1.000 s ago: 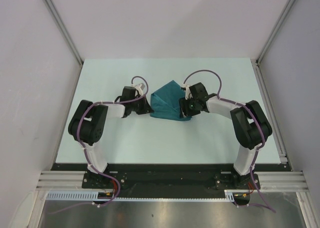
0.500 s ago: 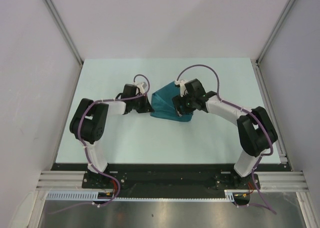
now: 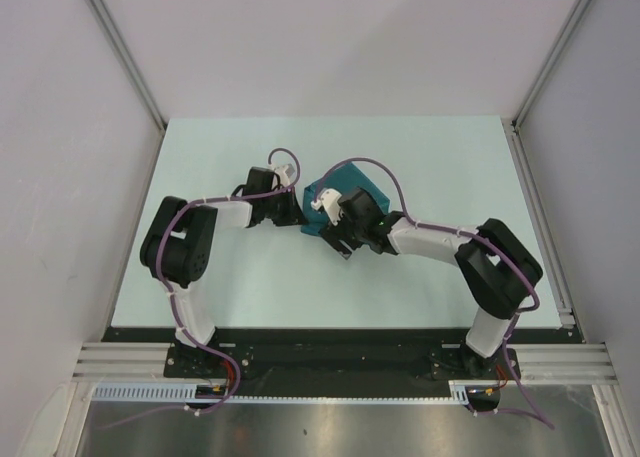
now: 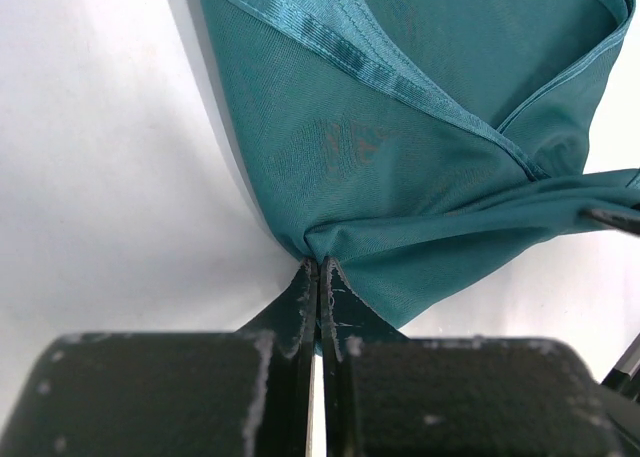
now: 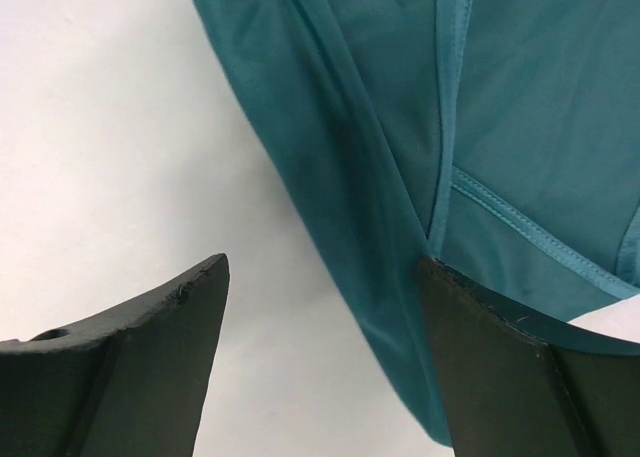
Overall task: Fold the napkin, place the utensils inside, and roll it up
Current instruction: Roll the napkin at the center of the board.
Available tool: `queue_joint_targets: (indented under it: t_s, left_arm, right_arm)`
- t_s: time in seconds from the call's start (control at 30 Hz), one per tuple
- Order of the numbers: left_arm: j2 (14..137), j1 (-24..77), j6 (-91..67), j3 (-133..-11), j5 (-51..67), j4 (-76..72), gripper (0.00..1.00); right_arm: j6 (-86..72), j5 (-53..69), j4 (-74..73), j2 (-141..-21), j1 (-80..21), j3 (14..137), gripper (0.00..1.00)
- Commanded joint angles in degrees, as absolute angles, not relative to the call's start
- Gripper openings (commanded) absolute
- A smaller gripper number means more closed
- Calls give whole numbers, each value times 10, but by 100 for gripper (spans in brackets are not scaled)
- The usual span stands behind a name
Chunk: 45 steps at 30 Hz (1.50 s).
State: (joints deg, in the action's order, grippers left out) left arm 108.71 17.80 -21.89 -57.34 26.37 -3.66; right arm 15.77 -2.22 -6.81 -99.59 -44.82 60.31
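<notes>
Teal cloth, the napkin (image 3: 352,184) lies bunched on the counter (image 3: 450,157) between the arms: soft, light, limp, likely to sag. Jaws of the left gripper (image 4: 318,277) pinch one corner; those of the right gripper (image 5: 325,277) stand apart over a fold. Hemmed corners look the surest hold.

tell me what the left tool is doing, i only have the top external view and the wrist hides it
observer: The left wrist view shows the left tool shut on a bunched corner of the napkin.
operator: and the right one, is it gripping
observer: No. The right tool is wide open. A folded napkin edge runs through its gap, over the bare table.
operator: any fork showing
observer: None in any view. The wrist views show overlapping hemmed layers and nothing gold.
</notes>
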Motion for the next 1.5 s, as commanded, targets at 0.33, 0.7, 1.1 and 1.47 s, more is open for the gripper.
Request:
queue_joint_targets:
  t_s: [0.33,0.7,1.1,1.47]
  left_arm:
    - [1107,175,-195,-577,253,-4,0]
    - [1098,175,-202,-577,264,-8,0]
    - [1031,164,-225,-574,258,-24,27]
    - [924,161,-240,-474,217,-91,61]
  right_arm:
    - [201,-11,-43,-1056,-416,622,80]
    - [173,58,-149,-1102,-396,684,64]
    - [136,159,-252,-1131,-378,693,34]
    - [123,315,-301,-1178,-352,710,25]
